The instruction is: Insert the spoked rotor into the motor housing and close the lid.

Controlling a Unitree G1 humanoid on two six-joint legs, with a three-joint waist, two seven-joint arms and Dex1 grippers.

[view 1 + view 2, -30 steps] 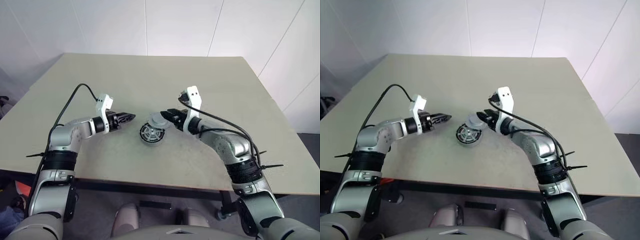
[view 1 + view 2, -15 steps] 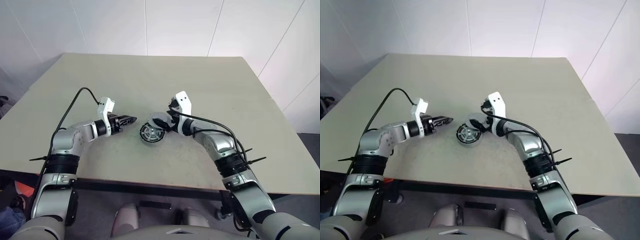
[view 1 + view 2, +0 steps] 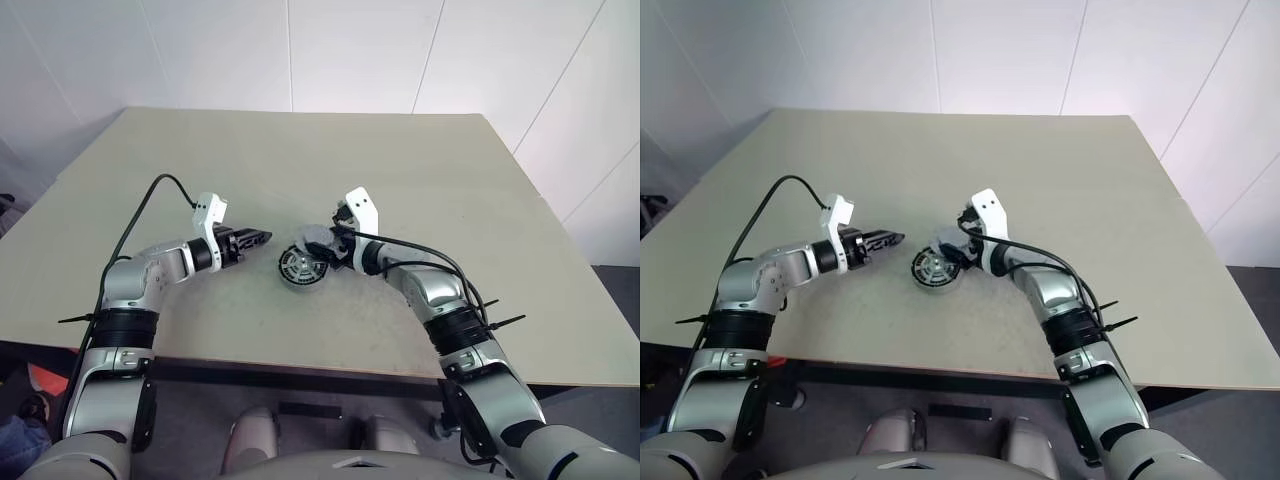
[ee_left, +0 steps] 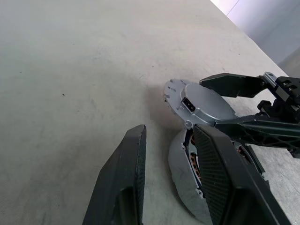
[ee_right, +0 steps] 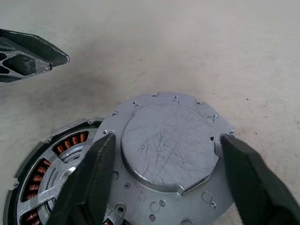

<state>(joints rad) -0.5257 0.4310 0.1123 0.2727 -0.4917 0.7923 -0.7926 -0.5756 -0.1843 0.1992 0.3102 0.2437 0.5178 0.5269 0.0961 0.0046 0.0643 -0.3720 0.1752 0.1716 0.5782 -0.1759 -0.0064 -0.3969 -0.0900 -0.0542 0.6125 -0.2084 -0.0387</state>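
The motor housing [image 3: 300,268] lies flat on the table, a dark ring with copper windings [image 5: 70,140] around a silvery centre. Pale spokes show inside it; I cannot tell whether they are the spoked rotor. The lid [image 5: 168,140], a grey metal disc, leans tilted over the housing's far right edge. My right gripper [image 3: 320,244] straddles the lid, with a fingertip [image 5: 105,145] against the rim on each side. My left gripper [image 3: 262,238] hovers just left of the housing, open, with nothing between its fingers [image 4: 129,178].
The beige table [image 3: 400,160] stretches far beyond the parts, with its front edge [image 3: 300,366] close to me. White walls stand behind it. Black cables loop from both wrists.
My right gripper has sunk a little and rolled, coming down around the lid at the housing's edge, and its fingers now stand wider across the lid. The left arm has kept still.
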